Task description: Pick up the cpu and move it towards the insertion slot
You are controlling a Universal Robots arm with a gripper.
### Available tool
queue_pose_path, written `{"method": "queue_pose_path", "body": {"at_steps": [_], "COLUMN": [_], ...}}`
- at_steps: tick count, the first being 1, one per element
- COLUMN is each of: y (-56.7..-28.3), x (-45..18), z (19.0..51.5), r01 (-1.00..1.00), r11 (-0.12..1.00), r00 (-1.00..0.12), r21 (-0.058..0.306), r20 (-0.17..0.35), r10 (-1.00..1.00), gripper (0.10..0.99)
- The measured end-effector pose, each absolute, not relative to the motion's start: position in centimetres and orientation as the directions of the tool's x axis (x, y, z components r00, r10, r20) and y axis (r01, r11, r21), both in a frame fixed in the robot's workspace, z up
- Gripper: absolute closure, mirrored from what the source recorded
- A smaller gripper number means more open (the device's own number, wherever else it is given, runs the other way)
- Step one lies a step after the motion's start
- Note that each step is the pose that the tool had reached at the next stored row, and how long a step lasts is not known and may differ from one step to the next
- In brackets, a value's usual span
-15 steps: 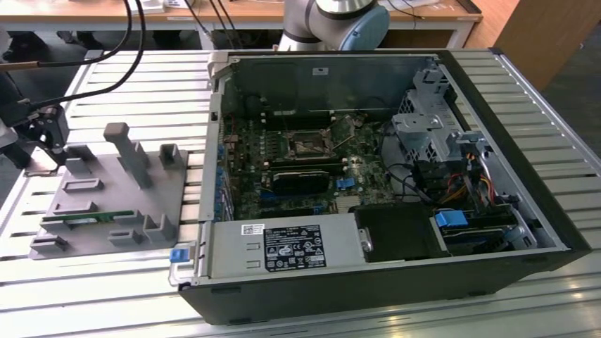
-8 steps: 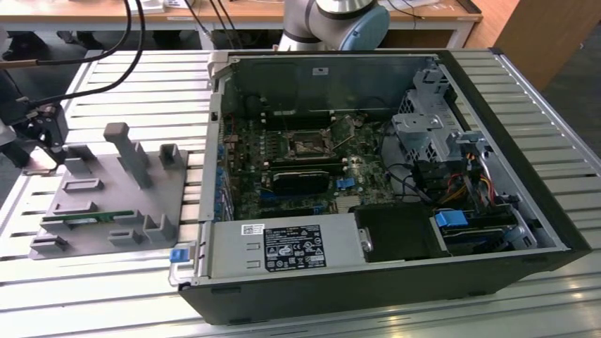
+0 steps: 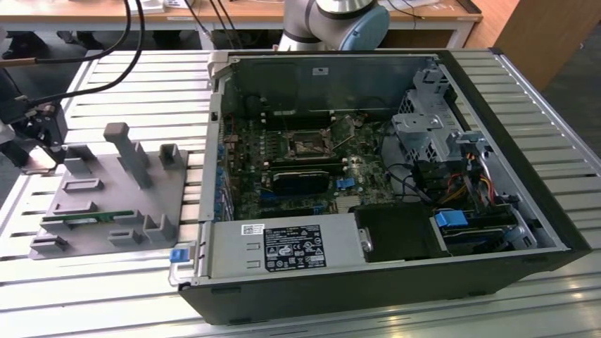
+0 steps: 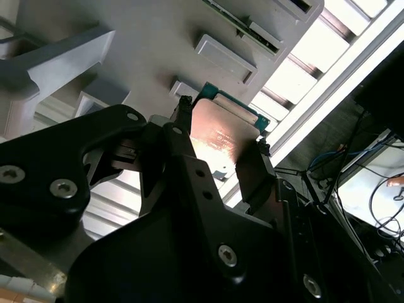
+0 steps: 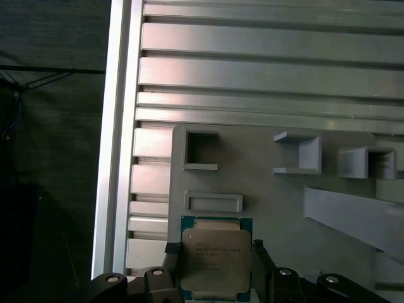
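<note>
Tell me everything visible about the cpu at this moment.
The cpu is a small flat square chip with a dull silver metal top, faint print and a thin green rim. It sits between the pincer's two black fingers, which clamp opposite edges, over the grey plastic holder plate beside a shallow rectangular recess.

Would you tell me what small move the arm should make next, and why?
Probably a short straight lift. In the first wrist view the hand grips the cpu by two opposite edges, over the grey fixture tray with its raised blocks. The insertion slot lies inside the computer case, toward the exterior view's right, so clearing the tray first seems safest.
</note>
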State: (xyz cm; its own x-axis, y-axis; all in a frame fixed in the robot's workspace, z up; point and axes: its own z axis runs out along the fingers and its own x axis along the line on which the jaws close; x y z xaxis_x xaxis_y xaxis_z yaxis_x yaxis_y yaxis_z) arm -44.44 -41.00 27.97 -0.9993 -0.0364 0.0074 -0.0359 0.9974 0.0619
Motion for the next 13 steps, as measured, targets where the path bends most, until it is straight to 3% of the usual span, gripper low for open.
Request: {"method": "queue_pose_path", "body": {"at_steps": [13], "y": [-41.00], "x": [-44.44], "z": [28.24], "r01": [-0.036], "r11": [0.997], "r00": [-0.999], "r21": [0.062], "r20": [0.007], "r10": [-0.036], "gripper": [0.557]}}
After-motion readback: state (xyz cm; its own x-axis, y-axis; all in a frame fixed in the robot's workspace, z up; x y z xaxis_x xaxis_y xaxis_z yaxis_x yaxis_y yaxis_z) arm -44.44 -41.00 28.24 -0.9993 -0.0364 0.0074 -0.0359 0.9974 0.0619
